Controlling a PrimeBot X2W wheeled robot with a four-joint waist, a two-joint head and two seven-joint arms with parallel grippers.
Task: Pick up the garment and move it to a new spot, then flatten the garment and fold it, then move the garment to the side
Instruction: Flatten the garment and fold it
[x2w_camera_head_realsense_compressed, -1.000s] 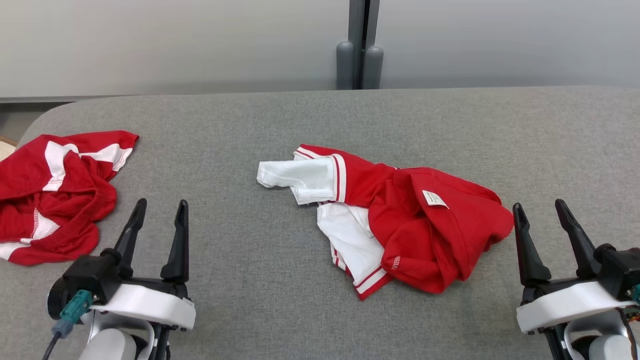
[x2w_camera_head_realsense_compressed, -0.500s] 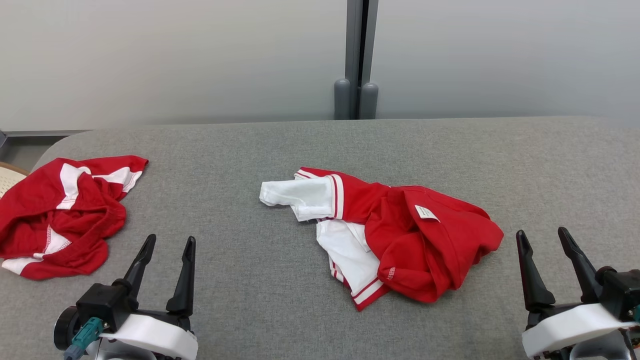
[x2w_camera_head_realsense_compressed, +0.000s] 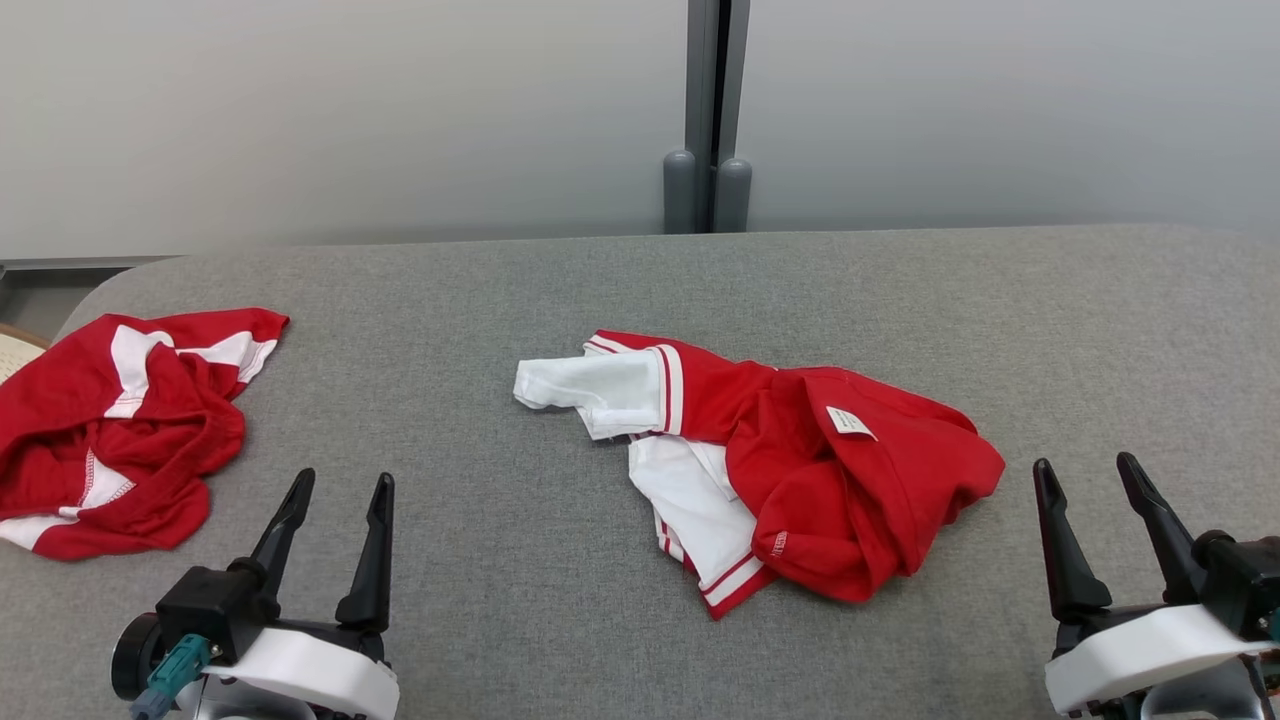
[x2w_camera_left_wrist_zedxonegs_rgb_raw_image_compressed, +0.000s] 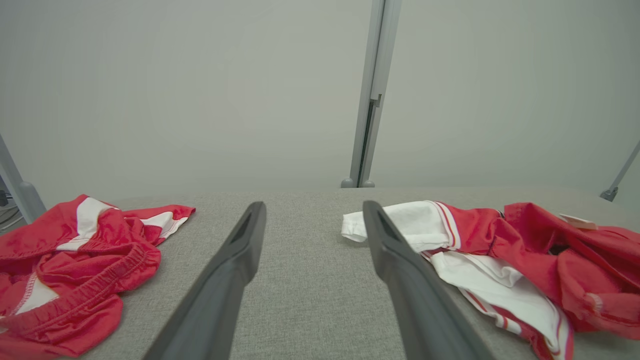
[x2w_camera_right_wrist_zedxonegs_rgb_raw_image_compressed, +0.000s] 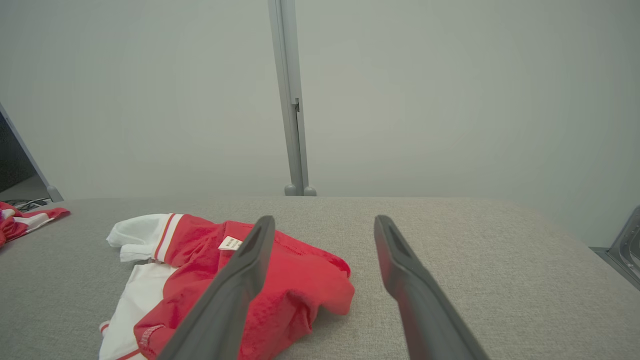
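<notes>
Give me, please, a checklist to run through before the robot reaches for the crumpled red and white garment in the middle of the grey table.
1. Left gripper open and empty: ok.
2. Right gripper open and empty: ok.
3. Crumpled red and white garment free, apart from both grippers: ok.
4. That garment flat: not ok, bunched.
5. Second red and white garment, far left, apart from it: ok.
6. Bare grey fabric table for a new spot: ok.

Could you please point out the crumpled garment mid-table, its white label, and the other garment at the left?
Middle garment (x2w_camera_head_realsense_compressed: 880, 500): head view, on its bunched red body.
White label (x2w_camera_head_realsense_compressed: 850, 421): head view, the tag's centre.
Left garment (x2w_camera_head_realsense_compressed: 170, 440): head view, on its red folds.
</notes>
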